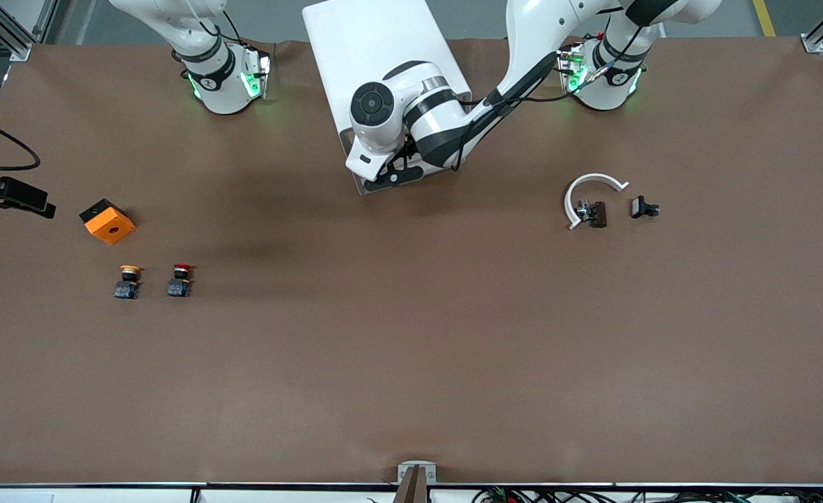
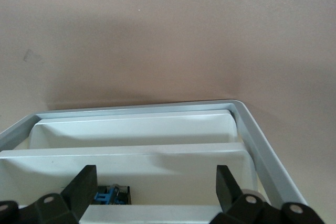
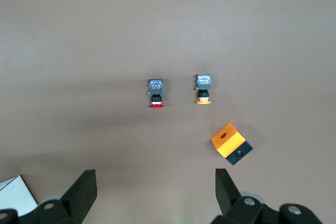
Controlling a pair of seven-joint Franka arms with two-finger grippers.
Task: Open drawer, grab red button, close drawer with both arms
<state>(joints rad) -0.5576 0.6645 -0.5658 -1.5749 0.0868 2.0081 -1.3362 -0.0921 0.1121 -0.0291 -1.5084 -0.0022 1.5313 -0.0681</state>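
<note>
- Two white arms stand at the table's robot edge. The left arm reaches down to the front of the white cabinet (image 1: 383, 56), which stands between the two bases.
- The left end effector (image 2: 155, 184) hangs over the cabinet's drawers with its fingers (image 2: 84, 184) spread apart and holding nothing. The drawers (image 2: 131, 153) under it are pushed in, with a small blue-and-black part inside one.
- The right end effector (image 3: 155, 187) is high over the table, its fingers wide apart and empty. Its own arm shows in the front view only in part.
- Two push-buttons lie on the table side by side toward the right arm's end. The button (image 1: 179, 280) with the red cap is just beside the yellow-capped button (image 1: 127, 281).
- One orange-and-black cube (image 1: 107, 221) with a hole lies farther from the front camera than the two buttons.
- Toward the left arm's end lie one white curved piece (image 1: 588, 192), one dark part (image 1: 593, 213) touching it and one small black part (image 1: 643, 207) near them.
- The table (image 1: 411, 363) is covered in plain brown material, and aluminium frame posts stand at its corners.
</note>
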